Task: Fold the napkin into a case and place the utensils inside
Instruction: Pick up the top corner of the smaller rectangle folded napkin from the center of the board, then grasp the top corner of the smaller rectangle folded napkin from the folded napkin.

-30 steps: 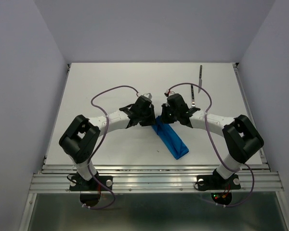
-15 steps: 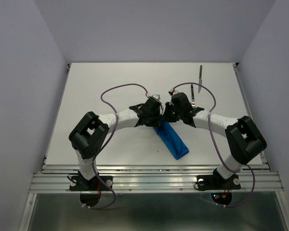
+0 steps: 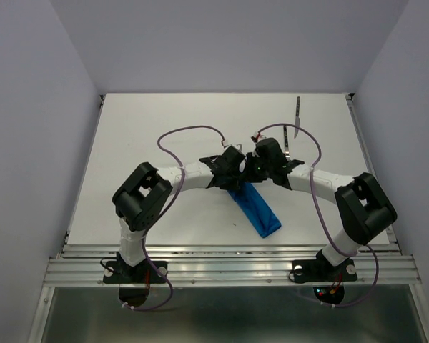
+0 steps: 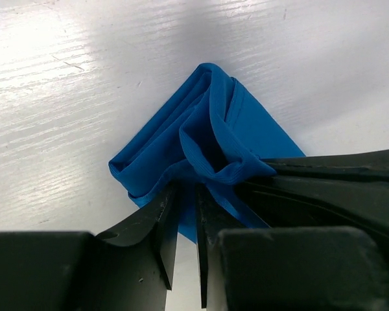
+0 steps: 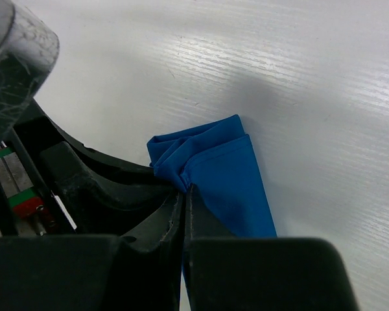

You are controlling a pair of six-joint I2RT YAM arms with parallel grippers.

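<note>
The napkin (image 3: 261,214) lies as a narrow blue folded strip, running diagonally on the white table (image 3: 150,128). Both grippers meet at its far end. My right gripper (image 5: 185,189) is shut on a bunched corner of the napkin (image 5: 233,175). In the left wrist view my left gripper (image 4: 187,189) has its jaws almost together, with a fold of the napkin (image 4: 246,129) between the tips; the cloth's layers gape open there. From above, the left gripper (image 3: 234,179) and right gripper (image 3: 254,174) hide that end. The fork (image 3: 287,141) and knife (image 3: 297,116) lie at the back right.
The fork's near end lies just behind the right wrist. Purple cables loop above both forearms. The table's raised rails run along the left, right and near edges.
My left arm has lowered at the napkin's far end and its jaws have narrowed onto the cloth. The right gripper shifted slightly right, staying shut on its corner.
</note>
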